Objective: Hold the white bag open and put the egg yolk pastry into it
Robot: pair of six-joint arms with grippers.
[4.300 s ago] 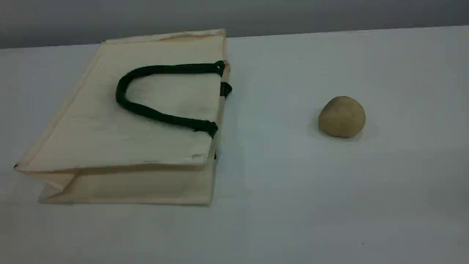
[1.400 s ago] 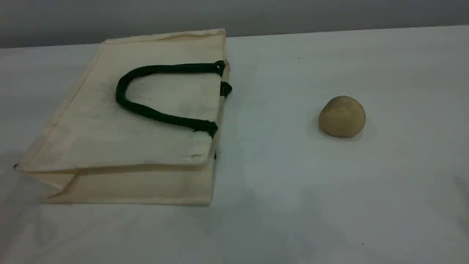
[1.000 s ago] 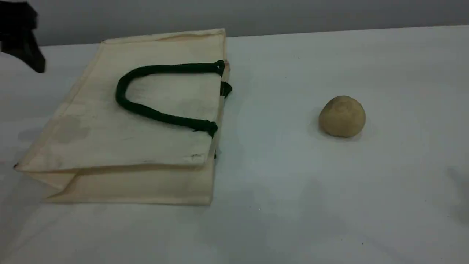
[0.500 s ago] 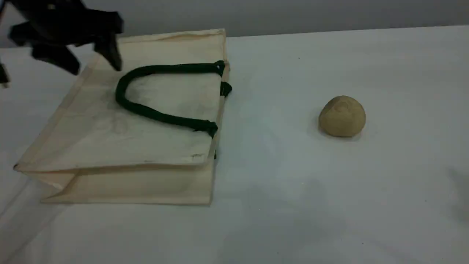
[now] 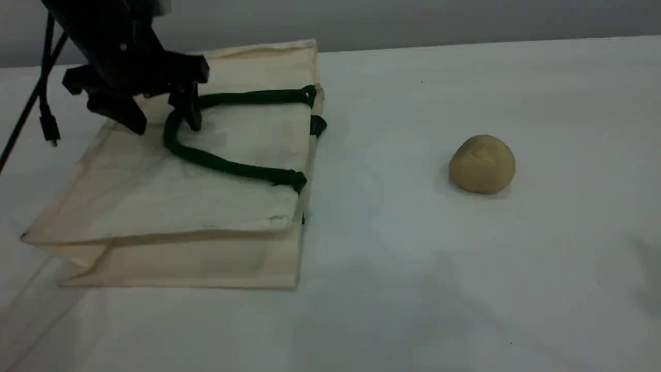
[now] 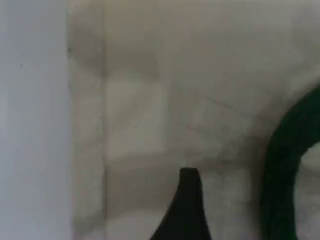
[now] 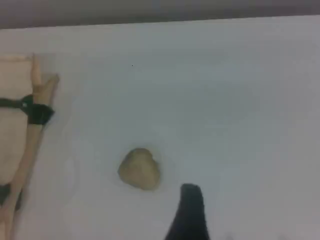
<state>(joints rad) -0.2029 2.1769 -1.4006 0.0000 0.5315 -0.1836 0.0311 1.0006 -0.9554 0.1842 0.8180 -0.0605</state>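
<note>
Near left: white bag (image 5: 170, 191) flat on table (image 5: 413, 289), mouth toward right. Well apart on right: egg yolk pastry (image 5: 482, 164), untouched, nearer to right gripper (image 7: 189, 210), apparently open and empty. Farther back: left gripper (image 5: 157, 116) wide open above curve of green handle (image 5: 227, 165), gripping nothing yet.

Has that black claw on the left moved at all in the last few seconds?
Yes. The left gripper came in from the scene view's upper left and now hangs open over the white bag, straddling the curve of its green handle.
</note>
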